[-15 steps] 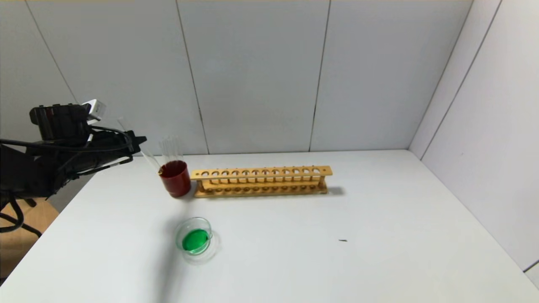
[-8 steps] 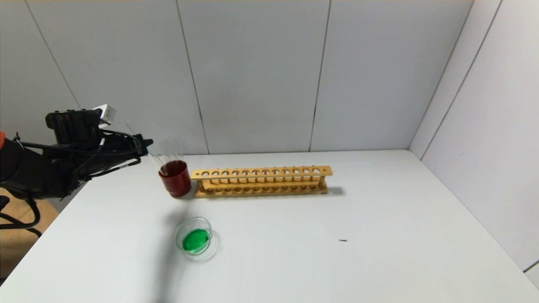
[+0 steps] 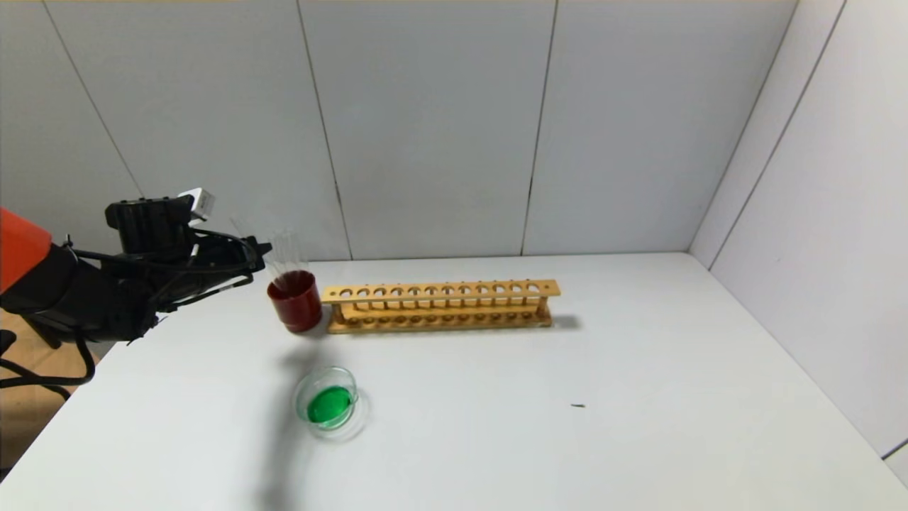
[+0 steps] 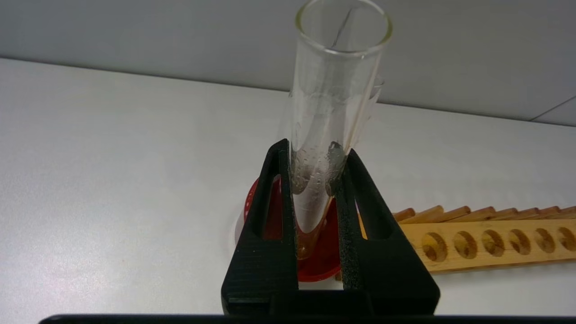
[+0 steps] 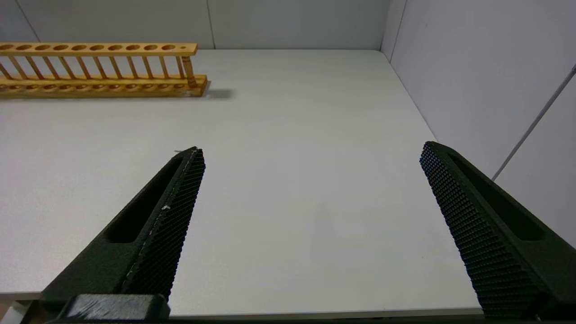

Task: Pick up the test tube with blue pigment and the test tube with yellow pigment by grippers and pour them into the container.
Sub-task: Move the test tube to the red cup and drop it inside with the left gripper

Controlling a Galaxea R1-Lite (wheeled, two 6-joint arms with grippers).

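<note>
Red cup (image 4: 321, 252) partly hidden behind left gripper (image 4: 315, 155).

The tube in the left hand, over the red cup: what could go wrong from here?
1. The left hand grips the nearly emptied test tube near its middle, so its long free top could swing against the other tubes standing in the red cup.
2. The tube's bottom is already inside the cup; an off-centre push might tip the cup toward the wooden rack.
3. Droplets cling inside the glass and could drip onto the table if the tube tips mouth-down.

A lab bench: wooden test-tube rack (image 3: 440, 306) on a white table (image 3: 638, 426).
</note>
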